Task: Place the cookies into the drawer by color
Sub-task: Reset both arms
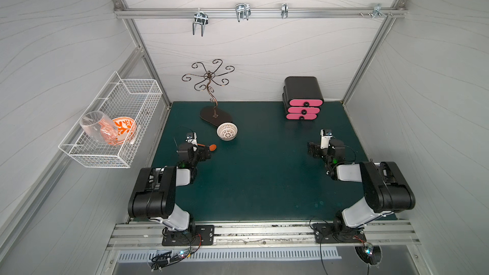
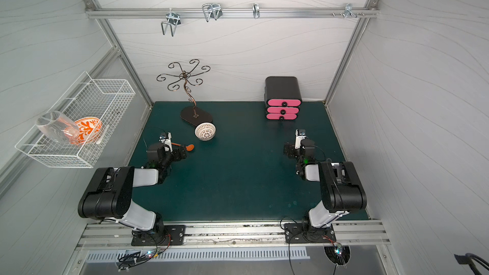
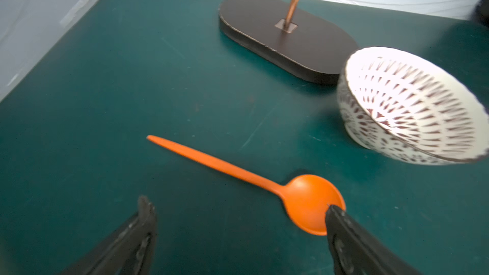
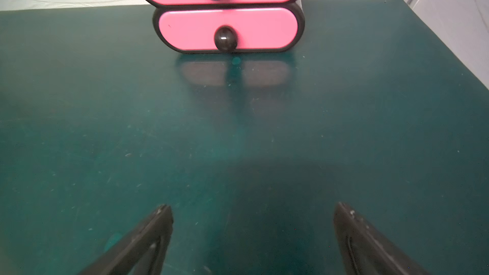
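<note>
Both jaws spread and empty, left gripper (image 3: 238, 205) just beside the orange plastic spoon (image 3: 238, 173), right gripper (image 4: 252, 205) facing the black chest of three pink drawers (image 1: 303, 101), all shut at far right; no cookie packets visible anywhere — a knob pull may drag the likely light chest forward.

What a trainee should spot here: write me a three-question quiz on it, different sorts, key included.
1. True or false: cookies lie on the green mat.
2. What lies beside the left gripper? A) orange spoon B) fork C) knife
3. Fill in: the right gripper points toward the pink-fronted ___.
Key: 1 false; 2 A; 3 drawer.
</note>
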Controlling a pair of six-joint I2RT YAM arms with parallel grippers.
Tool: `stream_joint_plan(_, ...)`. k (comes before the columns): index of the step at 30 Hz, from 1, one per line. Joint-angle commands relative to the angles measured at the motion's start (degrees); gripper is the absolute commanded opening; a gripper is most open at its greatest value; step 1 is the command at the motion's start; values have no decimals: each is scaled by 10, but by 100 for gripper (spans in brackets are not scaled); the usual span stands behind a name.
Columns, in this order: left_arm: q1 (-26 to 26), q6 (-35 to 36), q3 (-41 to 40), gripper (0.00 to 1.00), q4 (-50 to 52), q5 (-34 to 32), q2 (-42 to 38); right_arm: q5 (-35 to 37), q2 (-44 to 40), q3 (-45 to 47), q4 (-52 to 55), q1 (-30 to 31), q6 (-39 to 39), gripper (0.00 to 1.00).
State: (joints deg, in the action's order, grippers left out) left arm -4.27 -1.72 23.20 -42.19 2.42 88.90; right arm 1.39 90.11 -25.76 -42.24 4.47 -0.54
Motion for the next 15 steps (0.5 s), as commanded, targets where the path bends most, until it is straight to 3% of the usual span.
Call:
stream_joint_plan(1, 0, -5, 9, 99, -50, 5, -4, -7, -3, 0, -20, 0, 5, 99)
stream_joint_plan(15, 2, -5, 9, 99, -56, 0, -1, -11, -3, -2, -18, 2, 7, 99)
